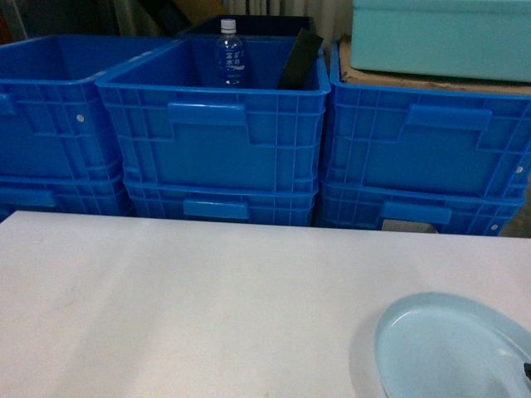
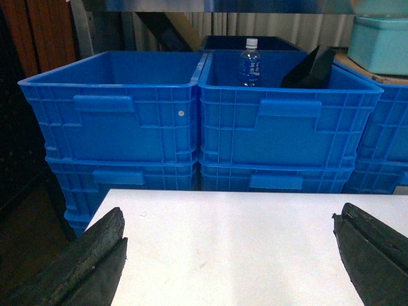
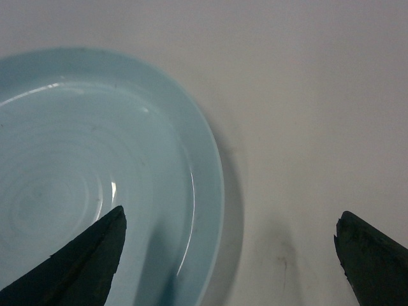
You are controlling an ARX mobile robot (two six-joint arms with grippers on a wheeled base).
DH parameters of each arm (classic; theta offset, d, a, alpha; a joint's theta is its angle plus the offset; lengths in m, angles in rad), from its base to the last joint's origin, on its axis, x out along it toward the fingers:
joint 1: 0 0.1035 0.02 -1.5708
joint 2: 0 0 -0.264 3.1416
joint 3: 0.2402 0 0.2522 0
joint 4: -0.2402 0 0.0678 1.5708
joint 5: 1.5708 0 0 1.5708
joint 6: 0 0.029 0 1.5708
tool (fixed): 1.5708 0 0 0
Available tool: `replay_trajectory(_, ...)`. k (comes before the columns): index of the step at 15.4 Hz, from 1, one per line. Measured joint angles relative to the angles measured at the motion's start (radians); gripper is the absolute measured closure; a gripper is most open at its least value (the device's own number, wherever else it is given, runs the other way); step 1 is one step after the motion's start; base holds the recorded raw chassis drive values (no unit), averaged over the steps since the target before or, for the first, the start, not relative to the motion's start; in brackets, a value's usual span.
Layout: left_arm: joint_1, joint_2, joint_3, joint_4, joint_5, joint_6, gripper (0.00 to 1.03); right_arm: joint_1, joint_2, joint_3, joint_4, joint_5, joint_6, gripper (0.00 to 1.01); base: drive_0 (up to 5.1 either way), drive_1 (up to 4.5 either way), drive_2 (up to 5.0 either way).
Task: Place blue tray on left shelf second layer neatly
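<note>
Head view: blue tray [image 1: 448,352] sits flat on white surface [image 1: 182,307] at approx 5 o'clock, cut by frame edge; looks light, stiff, glossy plastic, prob slippery, so best grip is a pinch on the raised rim, not the smooth floor. Dark blue crates [image 1: 216,124] stacked at 12, w/ water bottle [image 1: 231,54] in the middle one, teal box [image 1: 440,37] at 1. Left wrist view: left pincer [image 2: 229,255] wide, holding nothing, over bare surface; tray not visible here, blue crates at 11, shelf layer itself can't be made out. Right wrist view: right pincer [image 3: 229,248] wide, empty, straddling tray rim at 3 o'clock side, one finger [image 3: 83,261] over the dish; contact can't be told.
</note>
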Motion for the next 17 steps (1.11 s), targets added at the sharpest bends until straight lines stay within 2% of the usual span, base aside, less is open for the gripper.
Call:
replay_trajectory(2, 0.000, 0.000, 0.000, 0.000, 0.000, 0.000, 0.05, -0.002, 0.051, -0.001, 0.014, -0.003, 0.024, 0.03, 0.0, 0.00, 0.0)
replay_trajectory(5, 0.000, 0.000, 0.000, 0.000, 0.000, 0.000, 0.05, -0.016, 0.057, -0.001, 0.006, -0.027, 0.039, 0.04, 0.0, 0.00, 0.0)
replay_trajectory(6, 0.000, 0.000, 0.000, 0.000, 0.000, 0.000, 0.05, -0.018, 0.057, 0.001, -0.002, -0.019, 0.042, 0.17, 0.0, 0.00, 0.0)
replay_trajectory(8, 0.000, 0.000, 0.000, 0.000, 0.000, 0.000, 0.05, -0.028, 0.056, 0.003, -0.012, -0.036, 0.050, 0.09, 0.0, 0.00, 0.0)
replay_trajectory(9, 0.000, 0.000, 0.000, 0.000, 0.000, 0.000, 0.05, -0.028, 0.056, 0.003, -0.012, -0.035, 0.050, 0.10, 0.0, 0.00, 0.0)
replay_trajectory(10, 0.000, 0.000, 0.000, 0.000, 0.000, 0.000, 0.05, -0.029, 0.056, 0.005, -0.016, -0.034, 0.050, 0.17, 0.0, 0.00, 0.0)
replay_trajectory(12, 0.000, 0.000, 0.000, 0.000, 0.000, 0.000, 0.05, -0.038, 0.054, 0.005, -0.022, -0.045, 0.050, 0.15, 0.0, 0.00, 0.0)
replay_trajectory(14, 0.000, 0.000, 0.000, 0.000, 0.000, 0.000, 0.05, -0.044, 0.043, 0.003, -0.039, -0.069, 0.054, 0.05, 0.0, 0.00, 0.0)
replay_trajectory(17, 0.000, 0.000, 0.000, 0.000, 0.000, 0.000, 0.05, -0.061, 0.033, 0.002, -0.059, -0.093, 0.058, 0.03, 0.0, 0.00, 0.0)
